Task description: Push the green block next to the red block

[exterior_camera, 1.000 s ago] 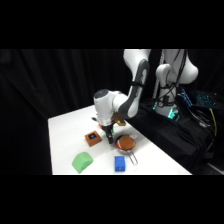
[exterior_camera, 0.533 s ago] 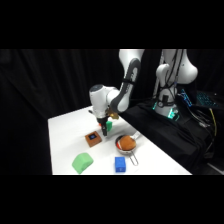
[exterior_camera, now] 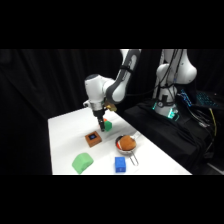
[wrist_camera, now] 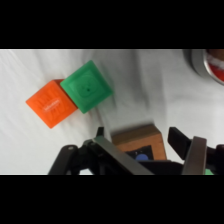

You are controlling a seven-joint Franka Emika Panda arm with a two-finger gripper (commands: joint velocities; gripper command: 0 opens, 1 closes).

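Since the red block (wrist_camera: 51, 105) and the green block (wrist_camera: 87, 86) are already being seen side by side and touching in the wrist view, the push is being judged done. Left to right on the counter (exterior_camera: 65, 135): a rounded green wedge (exterior_camera: 82, 162), a brown block (exterior_camera: 93, 139) with a blue mark, the hand (exterior_camera: 102, 121) being held beside the pair, its fingers apart and clamped on nothing, a blue block (exterior_camera: 120, 164), and a metal bowl (exterior_camera: 127, 144) holding something orange. Nothing is standing in the way.
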